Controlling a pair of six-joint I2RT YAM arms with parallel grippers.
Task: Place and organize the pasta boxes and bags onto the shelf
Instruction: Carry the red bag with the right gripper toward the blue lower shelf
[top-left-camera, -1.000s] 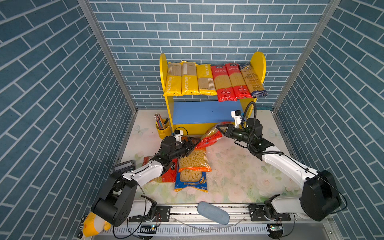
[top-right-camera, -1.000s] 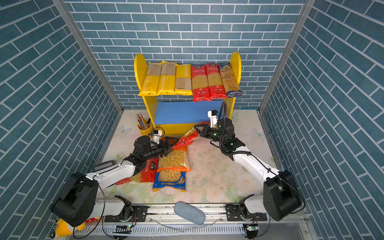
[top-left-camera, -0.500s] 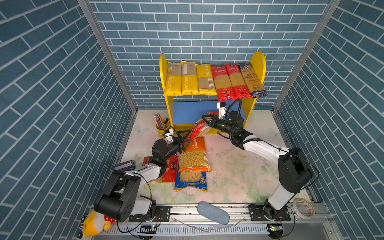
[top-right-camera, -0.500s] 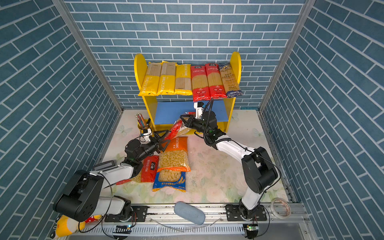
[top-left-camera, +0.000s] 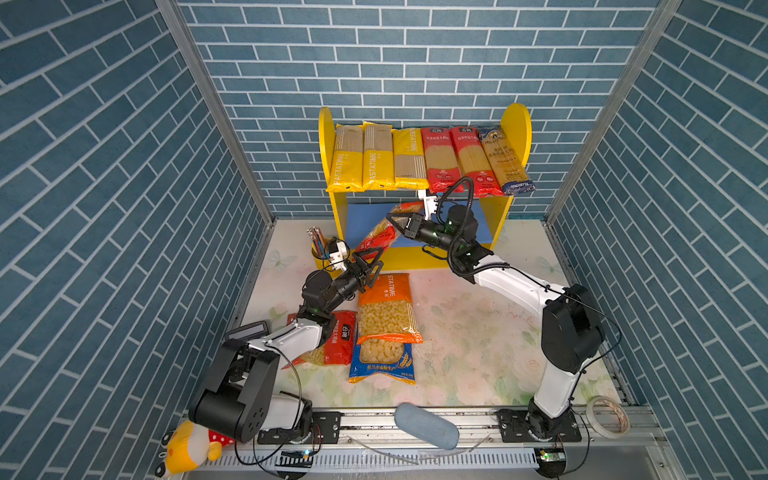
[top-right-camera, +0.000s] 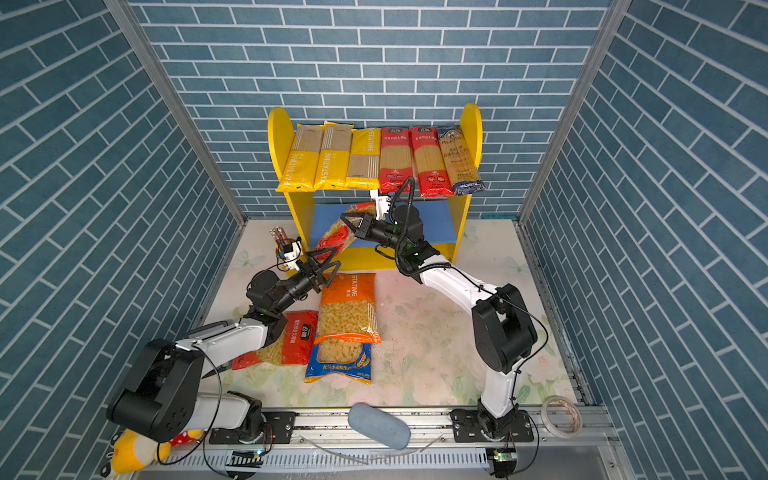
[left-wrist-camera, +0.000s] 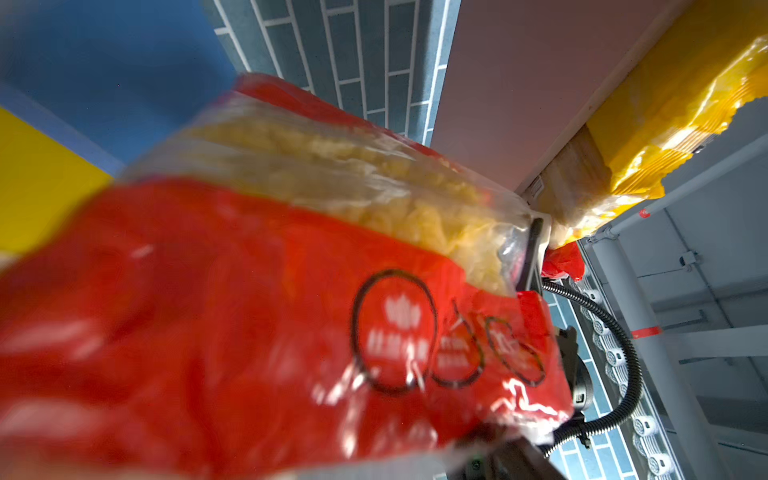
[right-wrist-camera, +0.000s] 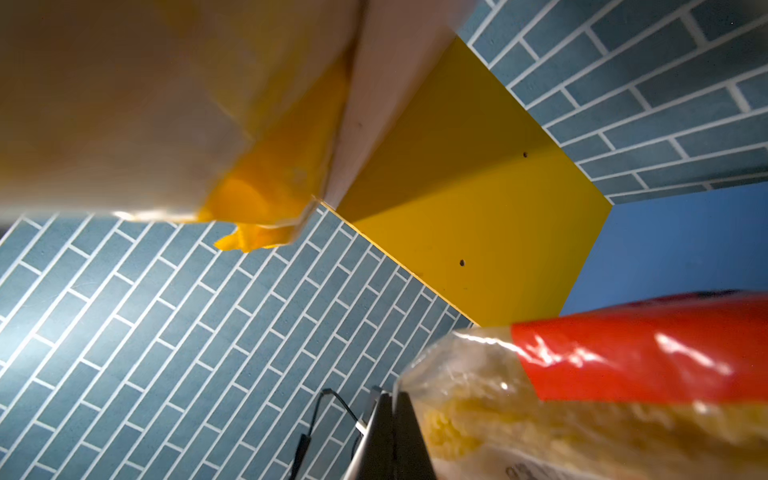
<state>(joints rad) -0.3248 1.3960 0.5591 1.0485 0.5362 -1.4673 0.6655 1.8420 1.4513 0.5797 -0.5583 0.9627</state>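
A red macaroni bag (top-left-camera: 380, 235) (top-right-camera: 334, 237) hangs slanted in front of the shelf's blue lower board (top-left-camera: 365, 214). My right gripper (top-left-camera: 395, 222) (right-wrist-camera: 392, 415) is shut on its upper clear edge. My left gripper (top-left-camera: 370, 259) (top-right-camera: 326, 259) stands open, jaws spread around the bag's lower end; in the left wrist view the bag (left-wrist-camera: 291, 291) fills most of the picture and hides most of the jaws. Yellow (top-left-camera: 357, 160), red (top-left-camera: 453, 160) and dark-blue (top-left-camera: 505, 162) spaghetti packs lie across the upper board. An orange bag (top-left-camera: 386, 307), a blue bag (top-left-camera: 382, 361) and another red bag (top-left-camera: 343, 340) lie on the table.
A yellow pencil cup (top-left-camera: 322, 249) stands left of the shelf, close behind my left gripper. A black device (top-left-camera: 249, 330) lies by the left arm. A plush toy (top-left-camera: 187, 446), a grey-blue pad (top-left-camera: 426, 424) and a tape roll (top-left-camera: 609, 419) sit along the front rail.
My right gripper has carried the red bag's upper end back and up toward the shelf's lower opening. The left gripper has followed toward the shelf, jaws still spread.
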